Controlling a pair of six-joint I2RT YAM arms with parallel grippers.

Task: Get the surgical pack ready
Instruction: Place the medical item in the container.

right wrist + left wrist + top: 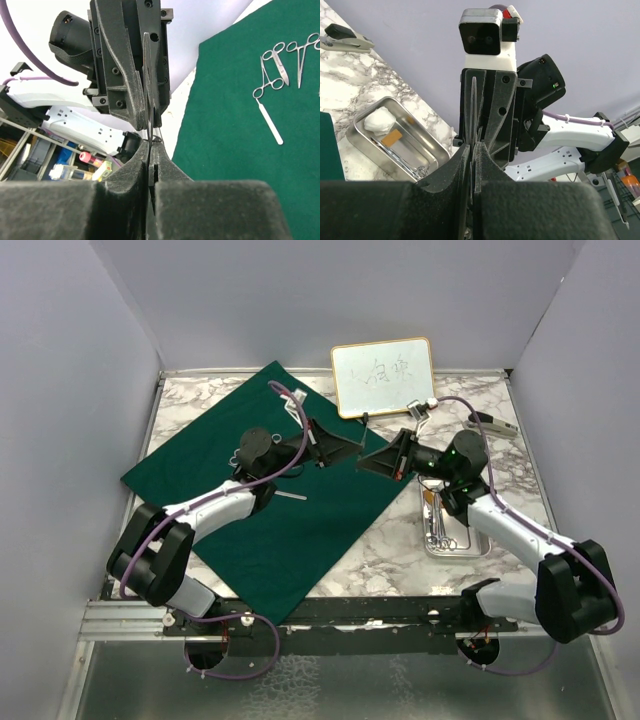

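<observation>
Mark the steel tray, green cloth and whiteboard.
steel tray [426,142], left wrist view, bare inner wall.
green cloth [285,540], top view, bare near half.
whiteboard [383,380], top view, middle of the white face.

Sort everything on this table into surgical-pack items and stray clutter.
Belongs to the pack:
- green cloth
- steel tray
- gauze in the tray
- scissor-like instruments on the cloth
- thin steel instrument, pinched between left claw and right claw

Just lying about:
- gold-framed whiteboard
- grey stapler-like tool
</observation>
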